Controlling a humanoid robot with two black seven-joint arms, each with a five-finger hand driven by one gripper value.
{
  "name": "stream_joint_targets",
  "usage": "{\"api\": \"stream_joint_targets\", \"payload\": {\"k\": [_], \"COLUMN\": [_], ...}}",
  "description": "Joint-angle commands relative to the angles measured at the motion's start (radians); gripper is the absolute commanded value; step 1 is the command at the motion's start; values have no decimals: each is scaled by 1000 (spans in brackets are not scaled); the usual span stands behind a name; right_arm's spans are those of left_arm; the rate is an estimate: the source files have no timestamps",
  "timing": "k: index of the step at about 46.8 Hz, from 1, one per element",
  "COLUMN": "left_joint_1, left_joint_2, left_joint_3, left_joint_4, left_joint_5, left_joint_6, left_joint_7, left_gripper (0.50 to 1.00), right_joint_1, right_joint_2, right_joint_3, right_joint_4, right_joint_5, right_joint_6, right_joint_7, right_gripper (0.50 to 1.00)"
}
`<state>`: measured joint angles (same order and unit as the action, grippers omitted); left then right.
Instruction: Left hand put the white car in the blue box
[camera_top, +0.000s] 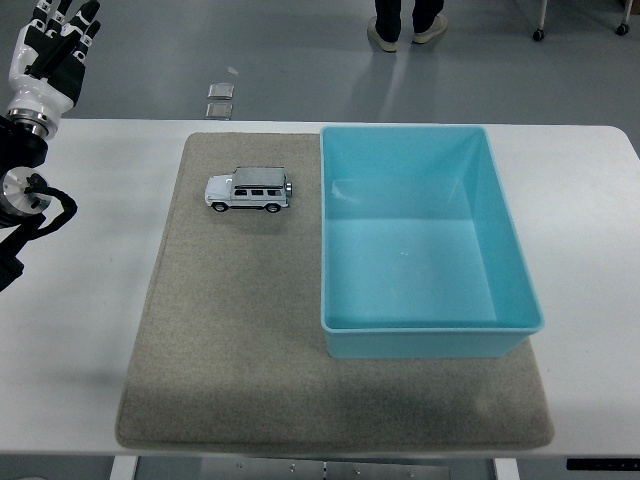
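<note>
A lab: white table (90, 300), grey floor (290, 50) (caster wheels (538, 35) visible).

We see the left hand (48, 55) cut off by the picture's top edge at its fingertips, its arm leaving at the left edge, and far right of it a person's shoes (405, 30) and lower legs only.

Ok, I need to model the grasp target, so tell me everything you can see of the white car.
The white car is a small boxy toy off-roader with dark windows, black wheels and a grey-looking roof. It looks like hard painted metal or plastic. It stands upright on its wheels on the grey mat, side-on to the camera, nose toward the picture's left. It sits on the mat's far left part, left of the blue box and apart from it. Nothing but the mat touches it.
</note>
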<state>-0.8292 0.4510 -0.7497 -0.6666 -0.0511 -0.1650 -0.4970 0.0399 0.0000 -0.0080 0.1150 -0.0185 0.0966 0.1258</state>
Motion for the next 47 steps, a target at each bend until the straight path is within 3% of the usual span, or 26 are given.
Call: {"api": "stream_joint_targets", "payload": {"k": [1, 23, 47], "left_joint_1": [-5, -11, -21], "left_joint_2": [0, 2, 18], "left_joint_3": [3, 15, 15], "left_joint_4": [-1, 1, -10], "left_joint_5": [2, 5, 139], "left_joint_6": [8, 8, 15], "left_joint_7": [8, 12, 11], "left_gripper": [1000, 1000, 1000], "right_joint_1": [0, 0, 0], "right_joint_2": [0, 0, 0], "right_joint_3": [0, 0, 0], "right_joint_4": [0, 0, 0], "right_joint_5": [0, 0, 0], "right_joint_6": [0, 0, 0], "right_joint_7": [0, 0, 0], "right_gripper": [936, 936, 936]}}
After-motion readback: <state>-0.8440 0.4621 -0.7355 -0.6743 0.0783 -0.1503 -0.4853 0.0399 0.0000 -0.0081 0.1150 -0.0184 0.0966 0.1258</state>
